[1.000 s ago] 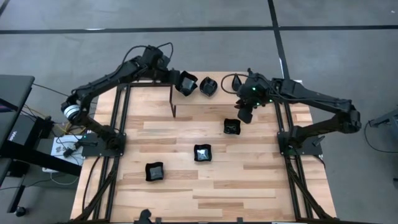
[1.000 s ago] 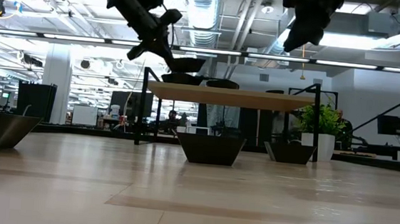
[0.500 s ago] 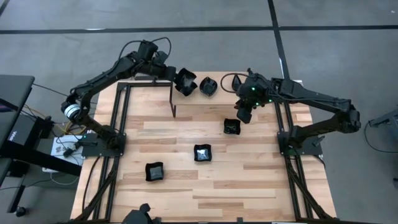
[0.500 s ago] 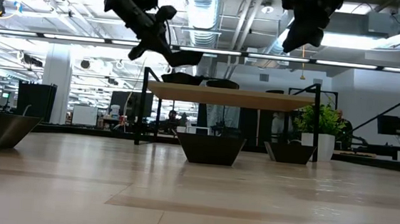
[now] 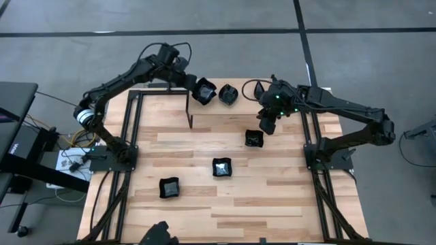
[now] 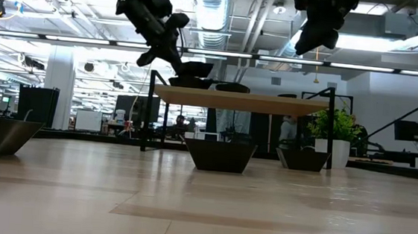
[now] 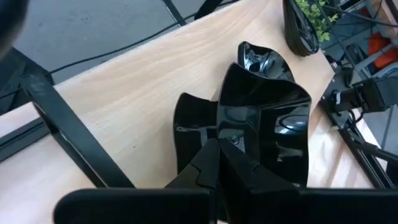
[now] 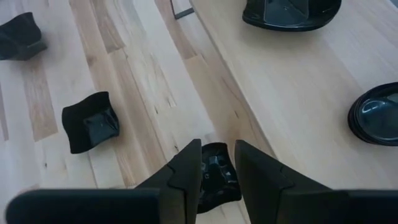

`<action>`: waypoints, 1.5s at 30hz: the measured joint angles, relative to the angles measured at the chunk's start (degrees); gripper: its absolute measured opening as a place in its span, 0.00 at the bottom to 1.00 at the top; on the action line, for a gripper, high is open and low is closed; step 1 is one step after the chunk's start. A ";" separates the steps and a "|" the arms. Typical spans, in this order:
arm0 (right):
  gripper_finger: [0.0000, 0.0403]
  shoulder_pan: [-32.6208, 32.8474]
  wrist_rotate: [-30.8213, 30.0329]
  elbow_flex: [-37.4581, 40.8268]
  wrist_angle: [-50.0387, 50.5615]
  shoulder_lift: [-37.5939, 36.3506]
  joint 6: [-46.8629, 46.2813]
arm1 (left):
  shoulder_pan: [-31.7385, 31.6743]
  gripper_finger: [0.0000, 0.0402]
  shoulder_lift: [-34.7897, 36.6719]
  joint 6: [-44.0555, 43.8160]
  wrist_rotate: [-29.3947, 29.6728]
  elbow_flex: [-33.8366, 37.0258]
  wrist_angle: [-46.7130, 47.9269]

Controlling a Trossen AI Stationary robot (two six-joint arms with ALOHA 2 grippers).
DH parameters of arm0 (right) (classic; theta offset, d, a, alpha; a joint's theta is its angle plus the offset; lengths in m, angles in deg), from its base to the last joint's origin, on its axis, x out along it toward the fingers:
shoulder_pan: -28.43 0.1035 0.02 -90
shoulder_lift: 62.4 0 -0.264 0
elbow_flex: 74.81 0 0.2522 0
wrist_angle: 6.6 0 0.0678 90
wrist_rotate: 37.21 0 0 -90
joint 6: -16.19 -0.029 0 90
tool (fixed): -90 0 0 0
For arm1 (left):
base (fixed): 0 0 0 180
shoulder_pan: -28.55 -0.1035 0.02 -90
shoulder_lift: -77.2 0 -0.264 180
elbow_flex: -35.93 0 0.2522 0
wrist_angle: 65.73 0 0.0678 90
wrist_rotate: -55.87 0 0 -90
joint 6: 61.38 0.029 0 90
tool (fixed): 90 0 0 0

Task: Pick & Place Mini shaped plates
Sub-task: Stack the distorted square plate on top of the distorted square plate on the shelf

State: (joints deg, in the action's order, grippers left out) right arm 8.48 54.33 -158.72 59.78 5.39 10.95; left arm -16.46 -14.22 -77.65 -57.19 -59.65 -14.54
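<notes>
Black glossy square plate [image 5: 203, 90] sits clamped in the left gripper [image 5: 192, 86] above the raised shelf [image 6: 240, 100] at the surface's far edge. Right gripper [image 5: 268, 125], fingers partly apart and empty, hovers over another plate [image 5: 254, 139] lying on the surface [image 5: 272, 197].

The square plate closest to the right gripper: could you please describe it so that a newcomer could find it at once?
Start at the raised wooden shelf along the table's far edge, then drop to the lower tabletop just under the right gripper. The square plate lies there, nearest the shelf. Two similar plates trail away from it diagonally; this one heads the row.
</notes>
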 joint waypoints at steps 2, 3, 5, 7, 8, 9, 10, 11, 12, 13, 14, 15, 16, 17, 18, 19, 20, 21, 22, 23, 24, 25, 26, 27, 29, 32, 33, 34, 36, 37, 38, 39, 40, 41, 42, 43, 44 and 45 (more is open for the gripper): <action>0.23 0.00 -0.02 0.00 0.00 0.00 0.02 | -0.06 0.01 0.11 0.00 -0.57 0.00 -0.07; 0.23 0.00 0.00 0.00 0.00 0.00 0.00 | -0.12 0.01 0.11 0.00 -0.96 -0.02 0.00; 0.23 0.00 -0.01 0.00 -0.16 0.00 -0.44 | -0.13 0.01 0.06 0.36 -0.97 -0.02 0.36; 0.23 -0.02 -0.02 0.00 -0.64 0.00 -0.72 | -0.07 0.01 -0.17 0.59 -0.93 -0.04 0.53; 0.23 -0.02 -0.02 0.00 -0.87 0.00 -0.72 | -0.05 0.01 -0.21 0.61 -0.93 -0.04 0.76; 0.23 -0.02 -0.02 0.00 -1.07 0.00 -0.73 | -0.03 0.01 -0.21 0.61 -0.93 -0.04 0.78; 0.23 -0.02 -0.02 -0.02 -1.18 0.00 -0.85 | -0.05 0.01 -0.21 0.61 -0.83 -0.04 0.68; 0.23 0.00 -0.02 -0.02 -1.20 0.00 -0.85 | -0.05 0.01 -0.21 0.58 -0.75 -0.04 0.69; 0.23 0.00 -0.02 -0.02 -1.18 0.00 -0.85 | -0.07 0.01 -0.21 0.55 -0.69 -0.04 0.72; 0.23 0.00 -0.02 -0.02 -1.19 0.00 -0.85 | -0.08 0.01 -0.21 0.55 -0.60 -0.04 0.72; 0.23 0.00 -0.02 -0.02 -1.19 0.00 -0.85 | -0.09 0.01 -0.21 0.54 -0.45 -0.04 0.71; 0.23 0.00 -0.02 -0.02 -1.19 0.00 -0.85 | -0.09 0.01 -0.21 0.52 -0.36 -0.04 0.68; 0.23 0.00 -0.02 -0.02 -1.18 0.00 -0.85 | -0.09 0.01 -0.21 0.47 -0.26 -0.04 0.72; 0.23 0.00 -0.02 -0.02 -1.18 0.00 -0.85 | -0.09 0.01 -0.21 0.42 -0.05 -0.04 0.72; 0.23 0.00 -0.02 -0.02 -1.18 0.00 -0.84 | -0.09 0.01 -0.21 0.41 0.09 -0.04 0.71; 0.23 0.00 -0.02 -0.02 -1.18 0.00 -0.85 | -0.09 0.01 -0.21 0.22 0.10 -0.04 0.72; 0.23 0.00 -0.02 -0.02 -1.18 0.00 -0.84 | -0.05 0.01 -0.21 -0.33 0.10 -0.04 0.72; 0.23 0.00 -0.02 -0.02 -1.18 0.00 -0.85 | 0.02 0.01 -0.21 -0.41 0.12 -0.04 0.74; 0.23 0.00 -0.02 -0.02 -1.22 0.00 -0.85 | 0.20 0.01 -0.24 -0.45 0.28 -0.04 0.72; 0.23 0.00 -0.02 -0.02 -1.26 0.00 -0.84 | 0.42 0.01 -0.34 -0.47 0.61 -0.04 0.71; 0.23 -0.01 -0.02 -0.02 -1.30 0.00 -0.85 | 0.48 0.01 -0.44 -0.46 0.79 -0.04 0.78; 0.23 0.00 -0.02 -0.02 -1.29 0.00 -0.83 | 0.50 0.01 -0.52 -0.48 1.20 -0.04 1.06; 0.23 0.00 -0.02 -0.02 -1.29 0.00 -0.85 | 0.52 0.01 -0.52 -0.48 1.72 -0.04 1.42; 0.23 0.00 -0.02 -0.02 -1.29 0.00 -0.85 | 0.52 0.01 -0.52 -0.47 1.88 -0.04 1.72; 0.23 0.00 -0.02 -0.02 -1.29 0.00 -0.83 | 0.50 0.01 -0.52 -0.48 2.04 -0.04 1.97; 0.23 -0.01 -0.02 -0.02 -1.31 0.00 -0.83 | 0.50 0.01 -0.52 -0.48 2.06 -0.04 2.01; 0.23 0.00 -0.02 -0.02 -1.31 0.00 -0.83 | 0.50 0.01 -0.54 -0.48 2.06 -0.04 2.03; 0.23 0.00 -0.02 -0.02 -1.31 0.00 -0.83 | 0.52 0.01 -0.73 -0.48 2.06 -0.04 2.00; 0.23 0.00 -0.02 -0.02 -1.31 0.00 -0.83 | 0.76 0.01 -0.99 -0.48 2.11 -0.04 2.13; 0.23 0.00 -0.02 -0.02 -1.31 0.00 -0.83 | 0.78 0.01 -1.13 -0.48 2.13 -0.02 2.19; 0.23 -0.02 -0.02 -0.02 -1.31 0.00 -0.83 | 0.83 0.01 -1.19 -0.48 2.13 -0.02 2.05; 0.23 0.00 -0.02 -0.02 -1.31 0.00 -0.83 | 0.87 0.02 -1.27 -0.48 2.16 -0.02 2.00; 0.23 -0.01 -0.02 -0.02 -1.33 0.00 -0.83 | 0.87 0.02 -1.32 -0.48 2.35 -0.02 2.05; 0.23 0.00 -0.02 -0.02 -1.33 0.00 -0.83 | 0.86 0.03 -1.33 -0.48 2.54 -0.02 2.02; 0.23 0.00 -0.02 -0.02 -1.33 0.00 -0.83 | 0.85 0.04 -1.33 -0.48 2.76 -0.02 1.99; 0.23 0.00 -0.02 -0.02 -1.33 0.00 -0.83 | 0.84 0.05 -1.33 -0.48 3.15 -0.02 1.97; 0.23 0.00 -0.02 -0.02 -1.33 0.00 -0.83 | 0.83 0.06 -1.33 -0.50 3.48 -0.02 1.97; 0.23 0.00 -0.02 -0.02 -1.33 -0.02 -0.83 | 0.83 0.07 -1.33 -0.48 3.64 -0.02 1.99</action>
State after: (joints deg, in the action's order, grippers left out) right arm 8.48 54.31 -158.74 58.45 5.38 10.12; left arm -15.63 -15.55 -78.13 -53.55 -59.68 -12.55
